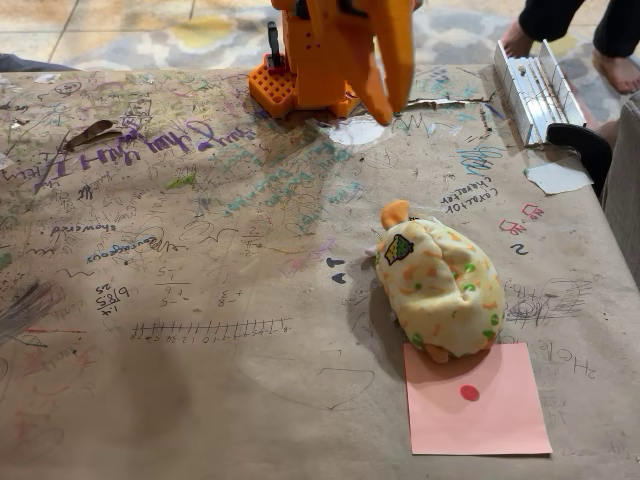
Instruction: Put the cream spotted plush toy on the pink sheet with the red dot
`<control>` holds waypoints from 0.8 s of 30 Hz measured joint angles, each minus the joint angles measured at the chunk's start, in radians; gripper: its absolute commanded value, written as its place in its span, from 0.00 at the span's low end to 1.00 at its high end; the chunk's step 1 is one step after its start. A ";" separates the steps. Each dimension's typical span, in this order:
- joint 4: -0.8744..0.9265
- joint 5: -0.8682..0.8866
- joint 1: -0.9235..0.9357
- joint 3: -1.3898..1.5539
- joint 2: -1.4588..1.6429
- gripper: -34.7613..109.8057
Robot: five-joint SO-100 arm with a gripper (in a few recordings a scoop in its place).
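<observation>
The cream spotted plush toy (443, 287) lies on its side at the right of the table, orange ear pointing to the far side and green tag showing. Its near end just overlaps the far edge of the pink sheet (500, 415), which lies flat at the front right with its red dot (469, 393) uncovered. My orange gripper (386, 112) hangs at the far edge of the table beside the arm's base, well away from the plush. Its fingers taper to one tip with no gap and hold nothing.
Brown paper covered in scribbles covers the table (200, 300). A white rail-like object (535, 90), a black curved piece (582, 142) and a white paper scrap (558, 178) sit at the far right. A person's bare feet (520, 40) stand beyond the table.
</observation>
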 measured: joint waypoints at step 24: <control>0.129 0.403 0.123 0.314 0.434 0.24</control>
